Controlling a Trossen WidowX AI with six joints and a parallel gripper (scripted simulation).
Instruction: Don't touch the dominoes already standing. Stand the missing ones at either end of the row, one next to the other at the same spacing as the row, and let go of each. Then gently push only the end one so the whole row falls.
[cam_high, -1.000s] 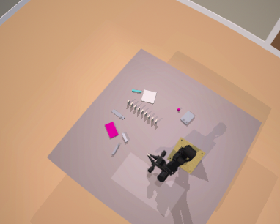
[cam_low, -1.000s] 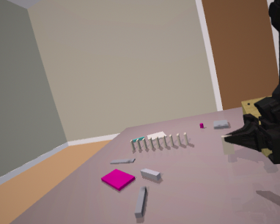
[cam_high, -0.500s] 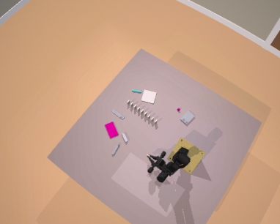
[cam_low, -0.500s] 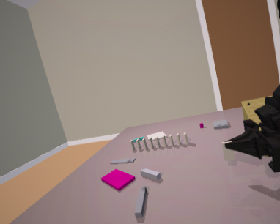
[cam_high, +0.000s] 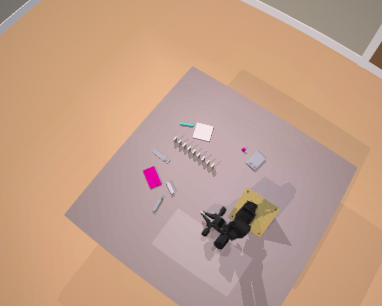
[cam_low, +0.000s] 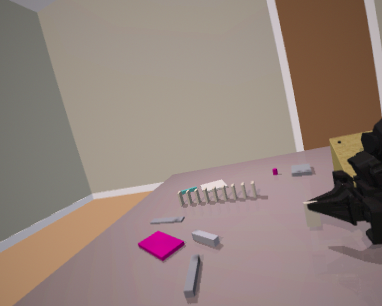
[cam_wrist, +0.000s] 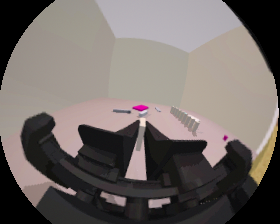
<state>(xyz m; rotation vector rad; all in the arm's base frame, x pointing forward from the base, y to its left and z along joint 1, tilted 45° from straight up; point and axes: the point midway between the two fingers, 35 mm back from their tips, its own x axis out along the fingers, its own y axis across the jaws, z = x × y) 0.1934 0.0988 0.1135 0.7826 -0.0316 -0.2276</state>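
Observation:
A row of several thin cream dominoes (cam_high: 194, 153) (cam_low: 224, 193) (cam_wrist: 196, 125) stands upright on the table, evenly spaced. My gripper (cam_high: 203, 214) (cam_low: 309, 203) (cam_wrist: 142, 122) is shut on one cream domino (cam_low: 313, 216) (cam_wrist: 141, 137), which hangs down lengthwise from the fingertips. In the exterior view it is to the right of the row, apart from it, and looks raised above the table. In the wrist view the row is ahead and to the right. The top view hardly shows the held domino.
A white tile (cam_high: 203, 132) (cam_low: 214, 185) and teal bar (cam_high: 186, 124) are behind the row. A magenta tile (cam_high: 152, 177) (cam_low: 161, 244) and grey bars (cam_high: 158, 204) (cam_low: 192, 276) lie in front. A magenta cube (cam_high: 243, 149) (cam_low: 275, 171) and grey block (cam_high: 256, 161) (cam_low: 301, 170) are right.

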